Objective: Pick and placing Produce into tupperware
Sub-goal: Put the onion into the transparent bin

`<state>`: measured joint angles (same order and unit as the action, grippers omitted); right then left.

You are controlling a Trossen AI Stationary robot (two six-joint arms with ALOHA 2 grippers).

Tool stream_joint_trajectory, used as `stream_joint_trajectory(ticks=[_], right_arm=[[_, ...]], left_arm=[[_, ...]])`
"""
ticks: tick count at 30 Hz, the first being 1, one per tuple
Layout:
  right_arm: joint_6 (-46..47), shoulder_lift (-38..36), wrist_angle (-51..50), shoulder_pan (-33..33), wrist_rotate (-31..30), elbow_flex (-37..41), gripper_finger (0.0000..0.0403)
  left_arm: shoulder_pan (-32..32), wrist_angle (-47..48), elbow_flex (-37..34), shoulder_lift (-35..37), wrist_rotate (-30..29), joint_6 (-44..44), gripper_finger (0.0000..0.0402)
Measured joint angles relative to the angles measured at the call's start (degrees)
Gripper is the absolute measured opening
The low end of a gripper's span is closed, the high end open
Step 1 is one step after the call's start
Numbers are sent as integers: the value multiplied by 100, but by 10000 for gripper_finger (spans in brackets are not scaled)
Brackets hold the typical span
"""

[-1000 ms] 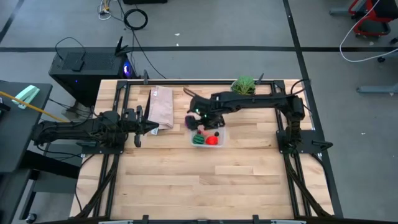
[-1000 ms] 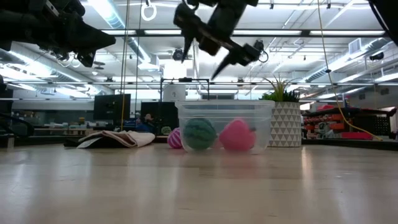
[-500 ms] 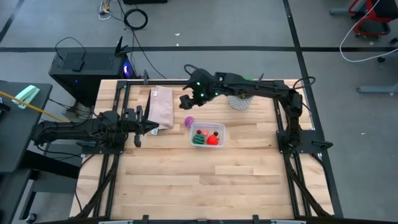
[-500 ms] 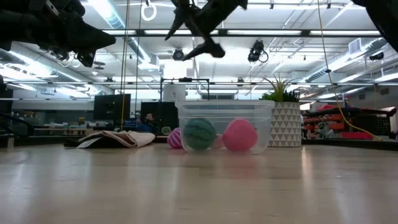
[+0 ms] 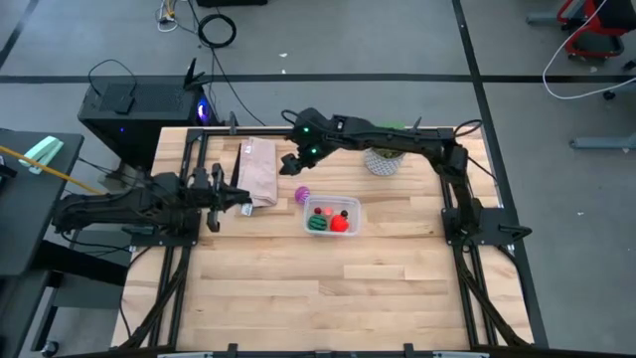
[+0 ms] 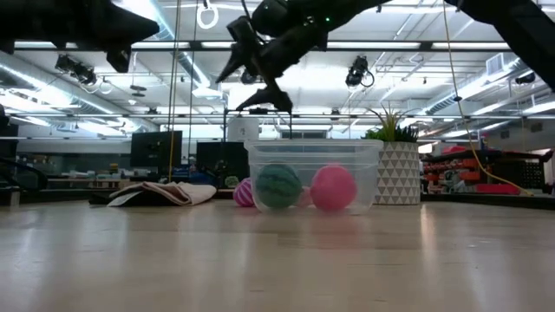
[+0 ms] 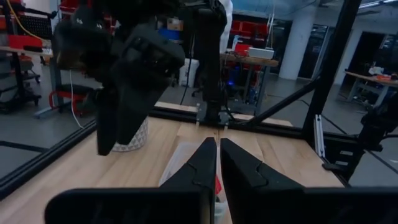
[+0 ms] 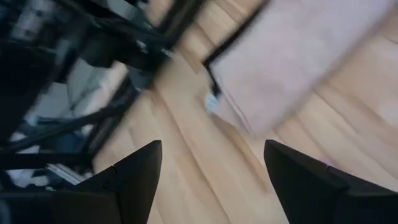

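Right gripper point(image 5: 289, 164) jaws apart above purple ball point(image 5: 302, 195), left gripper point(image 5: 244, 206) jaws closed, tupperware point(image 5: 332, 217) contents part-hidden

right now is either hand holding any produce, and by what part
Nothing is held. The right hand is open and empty above the table near the purple-pink ball; the left hand is shut on nothing.

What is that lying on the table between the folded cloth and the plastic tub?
A purple-pink ball sits on the wood between the folded cloth and the tupperware, still outside it. The high view shows this best; the open right gripper hangs above that stretch.
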<state>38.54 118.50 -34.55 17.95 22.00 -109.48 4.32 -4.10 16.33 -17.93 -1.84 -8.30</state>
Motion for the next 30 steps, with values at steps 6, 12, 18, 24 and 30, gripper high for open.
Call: stream_joint_trajectory(ticks=[6,12,18,24,30], right_arm=[[-187,334,377,89,139,-573,284],[-883,1059,-302,279,468,-1915,284],[-2313,1557,-1509,334,806,-2483,284],[-3757,1712,-2012,152,399,-2488,284],[-5053,1701,-2104,-157,-831,-2488,286]], left_arm=[[2,278,325,-2,-5,176,21],[1,263,717,-1,-492,484,17],[2,265,1055,-2,-1195,497,27],[2,266,1233,-2,-1601,482,25],[2,271,1275,-4,-1603,449,14]])
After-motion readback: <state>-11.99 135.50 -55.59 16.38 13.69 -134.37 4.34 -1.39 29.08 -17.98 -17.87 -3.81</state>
